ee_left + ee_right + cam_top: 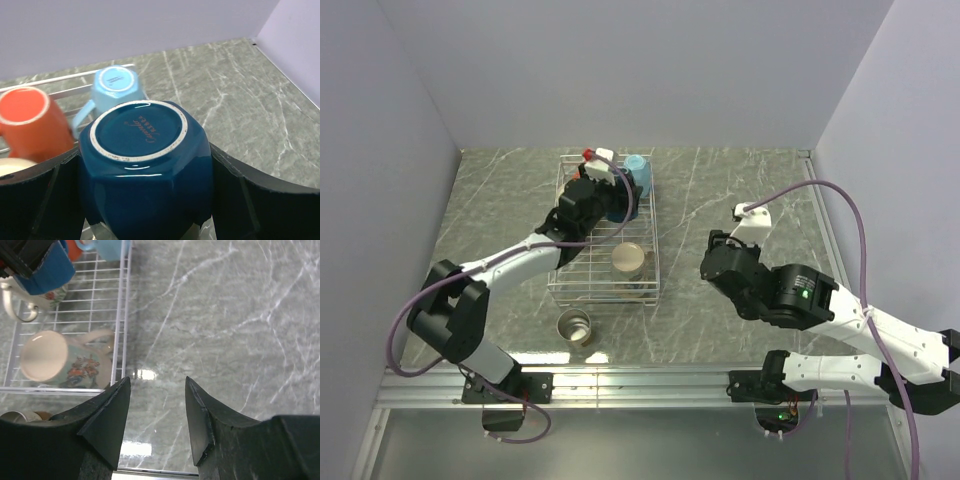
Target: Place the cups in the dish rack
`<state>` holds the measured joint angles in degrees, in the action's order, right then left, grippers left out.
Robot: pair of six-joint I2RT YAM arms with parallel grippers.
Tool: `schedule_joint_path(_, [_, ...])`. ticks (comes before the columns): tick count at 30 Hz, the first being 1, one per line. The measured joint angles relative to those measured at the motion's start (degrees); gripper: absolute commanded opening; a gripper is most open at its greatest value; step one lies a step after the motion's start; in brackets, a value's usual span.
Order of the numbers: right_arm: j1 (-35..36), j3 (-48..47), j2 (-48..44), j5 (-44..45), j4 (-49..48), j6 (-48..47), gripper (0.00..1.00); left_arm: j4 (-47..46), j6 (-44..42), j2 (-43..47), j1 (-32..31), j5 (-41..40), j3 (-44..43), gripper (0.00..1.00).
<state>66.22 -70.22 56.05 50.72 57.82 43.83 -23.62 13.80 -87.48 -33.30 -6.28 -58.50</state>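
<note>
Clearly the dark blue mug [145,170] is the thing in hand. It hangs mouth-down, its ringed base turned up toward the wrist camera, clamped across its faceted sides by the left gripper [145,200], whose jaws stand wide around it. Its axis runs roughly up and down, so the way to the wire floor is straight below the gripper rather than off to a side.

Just beyond it, toward the far end of the dish rack [654,230], the orange mug [27,120] and the light blue mug [116,87] stand inverted side by side. The light blue one is very near the held mug's far edge, though I cannot tell whether they touch. A white mug [47,297] sits low beside the held one, mostly hidden, with only its handle plain in the right wrist view. Nearer the arms, the beige mug [629,258] lies in the rack's near end with its base toward the overhead camera.

The rack's long axis runs away from the bases, and the held mug is over its middle stretch, between the far pair and the beige mug. I judge the next move to be a short, straight lowering, with the white mug as the likely snag.

Outside the rack, just off its near left corner, the steel mug [575,326] stands on the table, nearer the left arm. The right gripper [157,390] hovers over bare table to the right of the rack, jaws partly apart and holding nothing.
</note>
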Motion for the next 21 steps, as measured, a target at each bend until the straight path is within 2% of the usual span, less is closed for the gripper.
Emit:
schedule_joint_path(8, [0.0, 3.0, -1.0, 0.4, 3.1, 5.6, 0.54, -18.6, -5.4, -6.4, -2.6, 2.8, 6.8, 0.0])
schedule_joint_path(21, [0.0, 9.0, -4.7, -1.8, 8.5, 13.4, 0.52, -41.1, -7.1, -17.1, -2.6, 4.5, 14.7, 0.0])
